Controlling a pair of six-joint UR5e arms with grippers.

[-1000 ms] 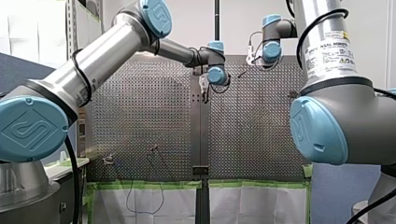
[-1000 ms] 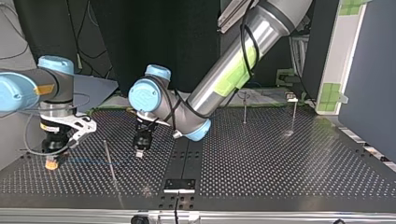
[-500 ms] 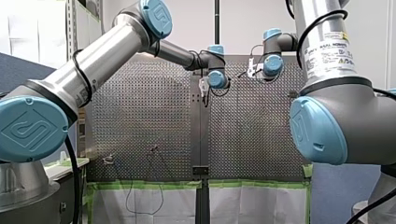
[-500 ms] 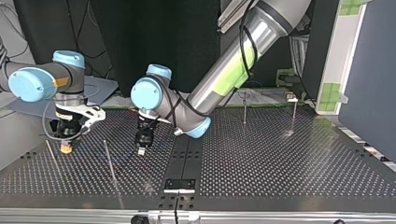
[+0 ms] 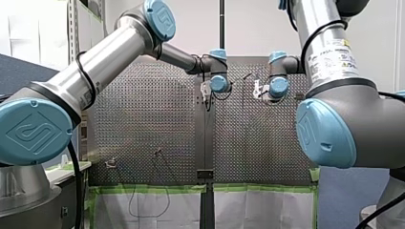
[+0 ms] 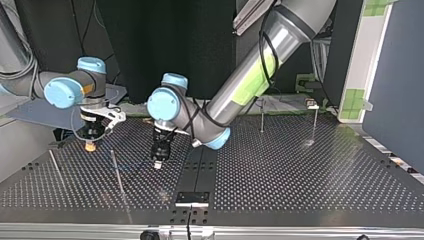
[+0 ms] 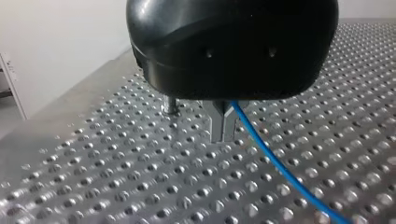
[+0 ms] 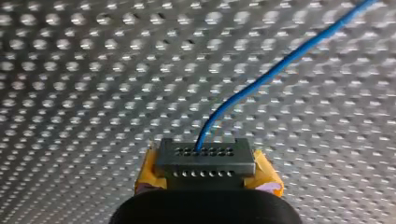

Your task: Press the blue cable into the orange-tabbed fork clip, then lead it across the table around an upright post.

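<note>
While your right gripper pinches the blue cable, it runs beside your left gripper's fingers, above the perforated table.

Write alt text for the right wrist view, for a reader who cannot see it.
My right hand is shut on a thin blue cable, with yellow pads showing at either side of its grey fingertips. The cable comes out from between the fingers and curves away ahead of the hand over a metal table dotted with holes.
</note>
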